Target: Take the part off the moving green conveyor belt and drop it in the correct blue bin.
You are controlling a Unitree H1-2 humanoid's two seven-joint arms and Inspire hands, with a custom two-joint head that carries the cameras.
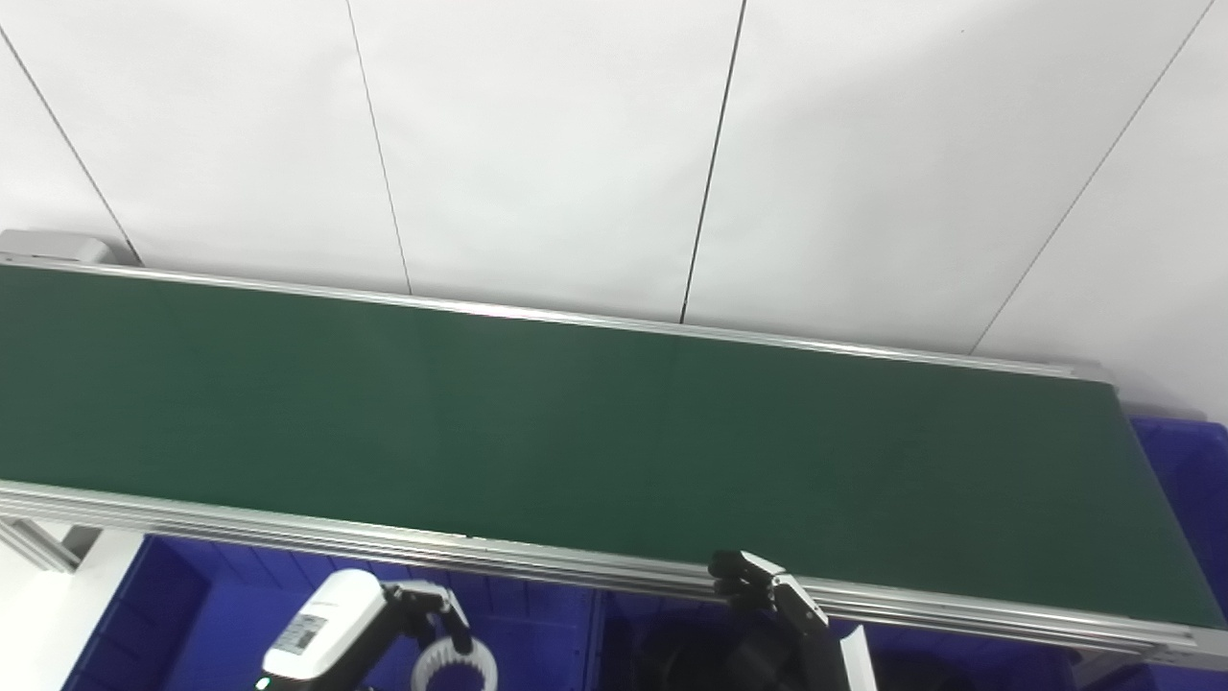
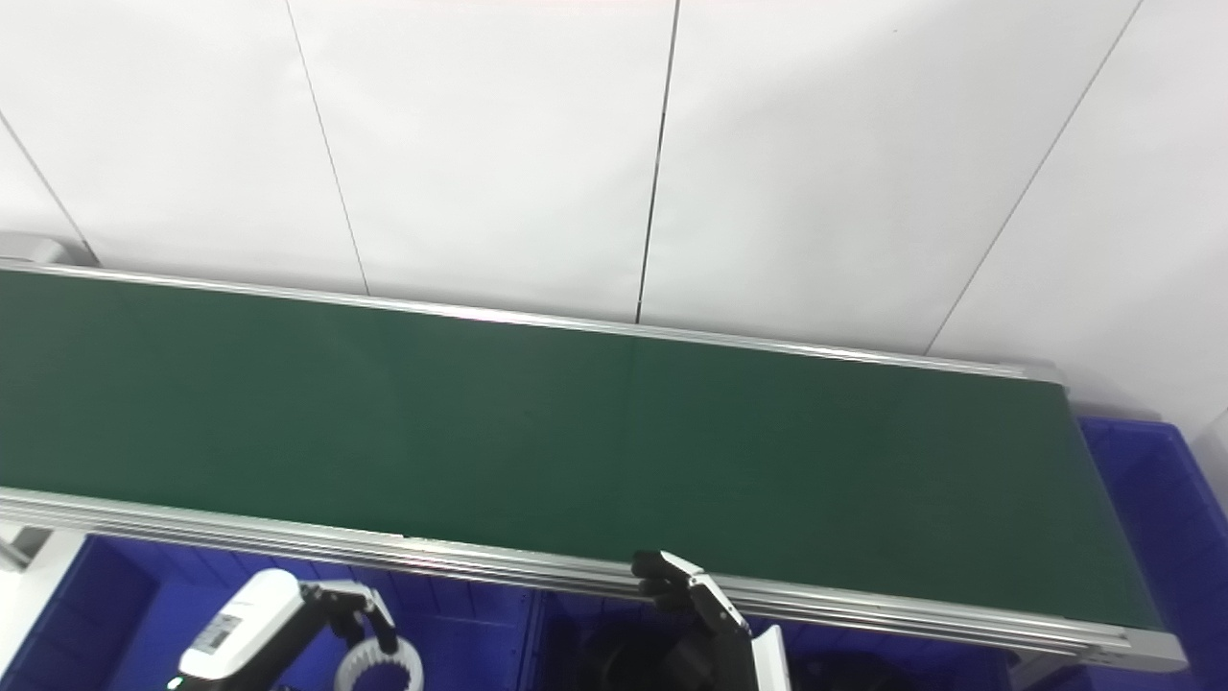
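The green conveyor belt [image 1: 614, 432] runs across both eye views and carries no part. My left hand [image 1: 427, 609] is at the bottom left, below the belt's near rail, over a blue bin [image 1: 192, 614]. Its dark fingers curl down onto a white toothed ring part [image 1: 453, 664], which hangs under them. My right hand [image 1: 763, 590] rises at the bottom centre, with its fingertips level with the near rail. Its fingers are stretched out and nothing is in them. The frame edge cuts off the lower part of both hands.
An aluminium rail [image 1: 576, 561] edges the belt's near side. More blue bins lie below it, one holding dark shapes [image 1: 691, 662]. Another blue bin [image 1: 1185, 480] sits past the belt's right end. A white panelled wall [image 1: 614, 144] stands behind.
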